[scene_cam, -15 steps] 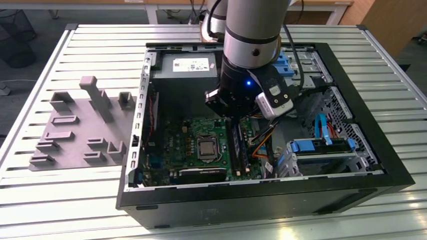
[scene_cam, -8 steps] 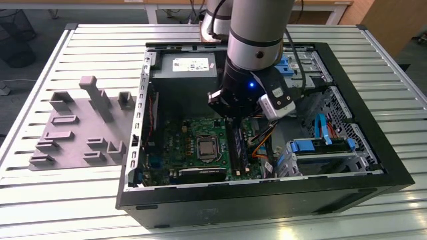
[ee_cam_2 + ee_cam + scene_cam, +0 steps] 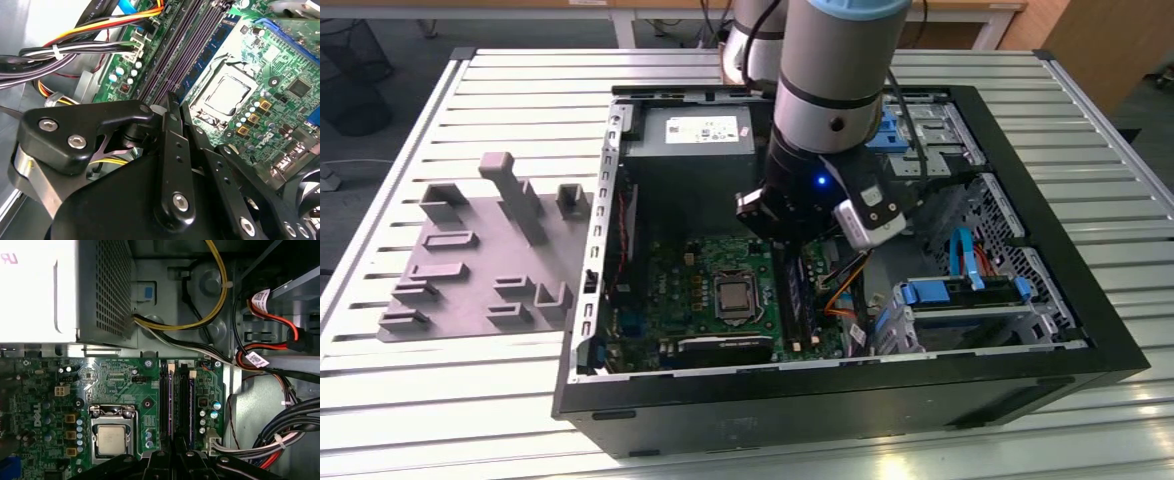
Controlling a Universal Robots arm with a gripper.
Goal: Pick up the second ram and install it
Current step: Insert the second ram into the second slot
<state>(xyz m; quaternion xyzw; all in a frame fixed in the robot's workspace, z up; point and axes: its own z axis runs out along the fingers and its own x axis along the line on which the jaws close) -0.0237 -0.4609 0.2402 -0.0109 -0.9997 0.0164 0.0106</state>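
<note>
Exterior view is giving the wide picture: the arm [image 3: 834,80] is reaching down into an open black computer case [image 3: 854,410] on a ribbed metal table [image 3: 520,80], its bulk hiding most of the gripper [image 3: 783,243]. The memory stick [image 3: 786,300] is showing as a long dark strip running from under the gripper toward six o'clock across the green board [image 3: 687,290]; whether it is seated or hanging just above the board, I cannot tell. A grey plastic fixture [image 3: 467,250] with upright blocks is lying at nine o'clock of the case. Second wrist view is showing matte black jaws drawn together over the black slots [image 3: 185,55], though whether they are pinching a thin edge is unclear. First wrist view is adding a perforated metal box [image 3: 107,290], the square silver processor [image 3: 111,439] and a yellow cable [image 3: 223,287], with the gripper cut off at the frame edge.
</note>
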